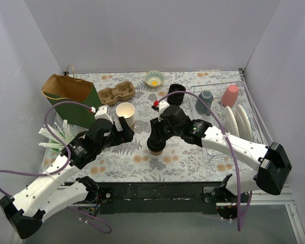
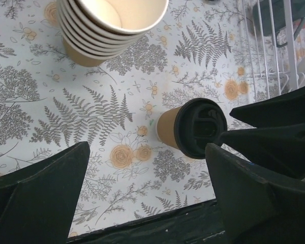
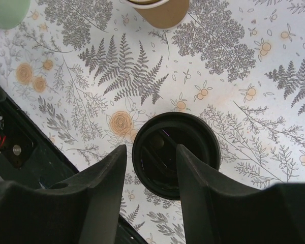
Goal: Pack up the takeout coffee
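Observation:
The takeout coffee (image 1: 156, 146), a brown paper cup with a black lid, stands upright on the floral mat near the front centre. My right gripper (image 1: 157, 135) hovers directly over it. In the right wrist view the gripper (image 3: 151, 152) is about half open and closing, its fingers (image 3: 99, 193) over the lid (image 3: 162, 157). My left gripper (image 1: 128, 133) is open and empty, just left of the cup. In the left wrist view it (image 2: 146, 148) frames bare mat, with the cup (image 2: 195, 127) up and to the right.
A stack of lidless paper cups (image 1: 125, 114) stands behind my left gripper. A green paper bag (image 1: 68, 90), a cardboard cup carrier (image 1: 116, 93), a small bowl (image 1: 154, 79) and a stack of black lids (image 1: 176, 93) line the back. A dish rack (image 1: 246, 109) stands at the right.

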`<state>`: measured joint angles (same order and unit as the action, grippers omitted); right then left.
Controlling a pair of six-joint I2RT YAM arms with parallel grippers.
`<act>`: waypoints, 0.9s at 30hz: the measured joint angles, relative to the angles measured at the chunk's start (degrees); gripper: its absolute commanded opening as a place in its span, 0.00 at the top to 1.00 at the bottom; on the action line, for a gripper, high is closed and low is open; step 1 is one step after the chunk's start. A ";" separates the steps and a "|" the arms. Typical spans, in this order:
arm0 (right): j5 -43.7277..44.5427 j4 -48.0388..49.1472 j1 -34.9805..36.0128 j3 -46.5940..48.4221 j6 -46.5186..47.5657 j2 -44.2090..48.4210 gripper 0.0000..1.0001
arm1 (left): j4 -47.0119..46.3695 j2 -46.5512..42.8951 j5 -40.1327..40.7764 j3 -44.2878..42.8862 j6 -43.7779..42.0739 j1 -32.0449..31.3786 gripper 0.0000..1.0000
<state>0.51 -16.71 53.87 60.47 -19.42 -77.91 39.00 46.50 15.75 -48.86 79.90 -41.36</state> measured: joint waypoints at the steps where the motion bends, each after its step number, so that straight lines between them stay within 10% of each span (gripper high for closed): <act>1: 0.66 0.00 0.52 0.57 -0.42 -0.83 0.49 | 0.22 -0.57 0.28 0.52 0.00 0.00 0.02; 16: 7.76 -4.46 5.01 6.19 -6.40 -11.17 0.60 | 2.86 -7.78 2.10 2.34 0.48 0.00 0.02; 27: 12.09 -7.28 6.27 8.15 -6.03 -12.57 0.93 | 2.71 -8.41 2.29 4.00 0.96 0.00 0.02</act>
<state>12.60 -23.99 60.14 68.62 -25.45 -90.48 41.71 38.09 18.04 -44.86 80.86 -41.36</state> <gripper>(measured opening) 0.124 0.982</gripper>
